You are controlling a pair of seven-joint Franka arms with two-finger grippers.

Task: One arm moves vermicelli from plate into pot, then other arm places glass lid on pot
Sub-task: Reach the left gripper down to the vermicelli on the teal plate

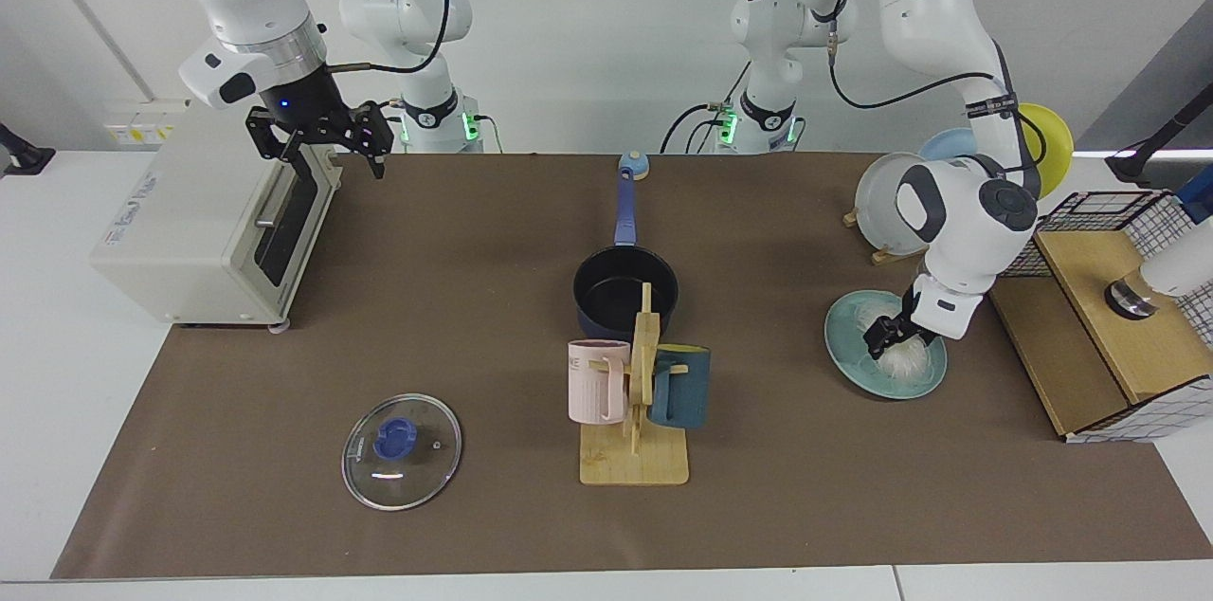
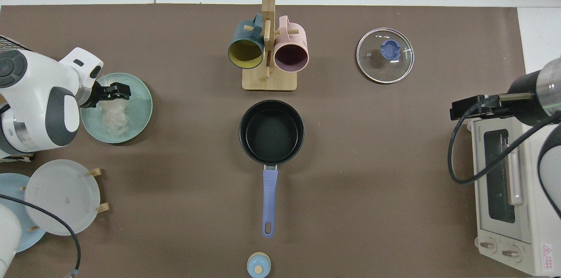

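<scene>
Here we see the left gripper (image 1: 886, 334) down in the vermicelli (image 1: 900, 350) on the teal plate (image 1: 846, 345), fingers at the strands; we cannot tell how firmly, if at all, they hold them. The pot (image 1: 625, 291) sits empty, well apart. Beyond the pot, the glass lid (image 1: 402, 451) lies flat; the right gripper (image 1: 322, 141) waits spread wide above the toaster oven (image 1: 208, 222)

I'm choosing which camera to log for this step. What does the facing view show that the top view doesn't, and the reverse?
Only the facing view shows both arm bases and the yellow dish.

Only the top view shows inside the mugs and the oven's knobs.

Both show the left claw at the vermicelli on the plate, the empty pot and the glass lid.
</scene>
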